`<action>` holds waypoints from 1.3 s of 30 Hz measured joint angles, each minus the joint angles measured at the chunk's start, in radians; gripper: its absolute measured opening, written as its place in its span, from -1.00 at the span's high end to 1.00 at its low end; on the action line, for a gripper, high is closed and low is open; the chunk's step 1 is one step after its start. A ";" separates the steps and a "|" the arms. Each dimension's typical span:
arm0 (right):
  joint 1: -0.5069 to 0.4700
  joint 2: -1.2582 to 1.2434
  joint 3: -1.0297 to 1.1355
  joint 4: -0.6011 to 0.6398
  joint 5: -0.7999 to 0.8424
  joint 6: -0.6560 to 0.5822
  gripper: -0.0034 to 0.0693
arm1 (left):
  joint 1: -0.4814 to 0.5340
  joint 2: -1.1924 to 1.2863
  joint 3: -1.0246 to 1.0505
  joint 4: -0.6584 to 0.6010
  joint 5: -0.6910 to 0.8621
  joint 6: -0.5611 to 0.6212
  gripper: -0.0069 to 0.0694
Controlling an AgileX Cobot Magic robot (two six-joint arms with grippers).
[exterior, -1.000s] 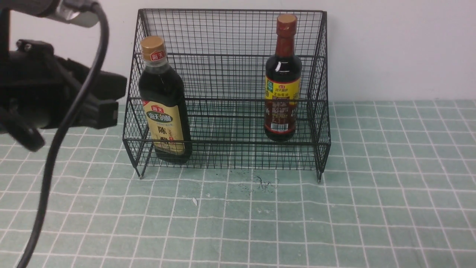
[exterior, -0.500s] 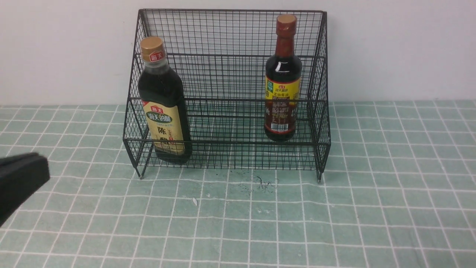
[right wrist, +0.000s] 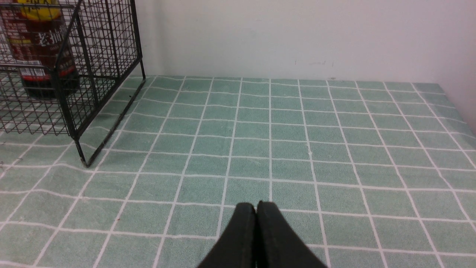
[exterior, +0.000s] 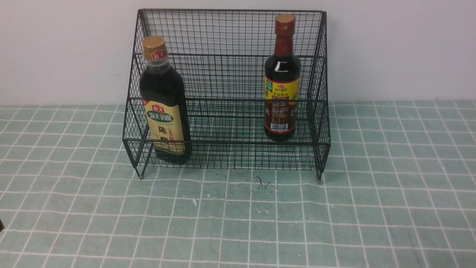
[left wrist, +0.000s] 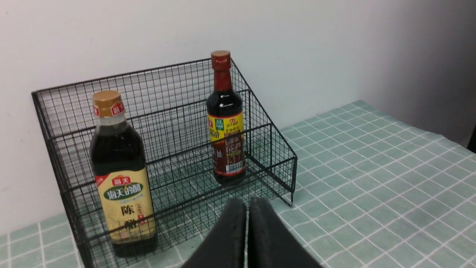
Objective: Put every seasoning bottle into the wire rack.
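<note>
I see the gold-capped bottle point(exterior: 164, 108) at centre-left and the red-capped bottle point(exterior: 282, 85) upper-centre upright inside the wire rack point(exterior: 227, 156), seemingly on the same level, so both claws, left gripper point(left wrist: 247, 208) and right gripper point(right wrist: 256, 212), sit clenched and empty.

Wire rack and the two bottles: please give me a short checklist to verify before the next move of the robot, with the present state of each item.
1. Gold-cap bottle inside the wire rack, front part, robot's left side: ok.
2. Red-cap bottle inside the rack, robot's right side: ok.
3. Both bottles upright: ok.
4. Left gripper shut, holding nothing, clear of the rack: ok.
5. Right gripper shut, holding nothing, over bare cloth: ok.
6. Any bottle left outside the rack: none seen in these views; beyond them, cannot tell.
</note>
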State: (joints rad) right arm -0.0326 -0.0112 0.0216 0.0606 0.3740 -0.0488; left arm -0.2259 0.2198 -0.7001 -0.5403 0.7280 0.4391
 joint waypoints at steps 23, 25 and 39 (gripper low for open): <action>0.000 0.000 0.000 0.000 0.000 0.000 0.94 | 0.168 -0.231 0.699 0.493 -0.341 -0.398 0.83; 0.000 0.000 0.000 0.000 0.001 0.000 0.94 | 0.168 -0.231 0.723 0.495 -0.337 -0.401 0.83; 0.000 0.000 0.000 0.000 0.001 0.000 0.94 | 0.168 -0.231 0.724 0.495 -0.341 -0.401 0.83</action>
State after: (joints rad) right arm -0.0326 -0.0115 0.0216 0.0609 0.3754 -0.0488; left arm -0.0578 -0.0110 0.0242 -0.0448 0.3867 0.0380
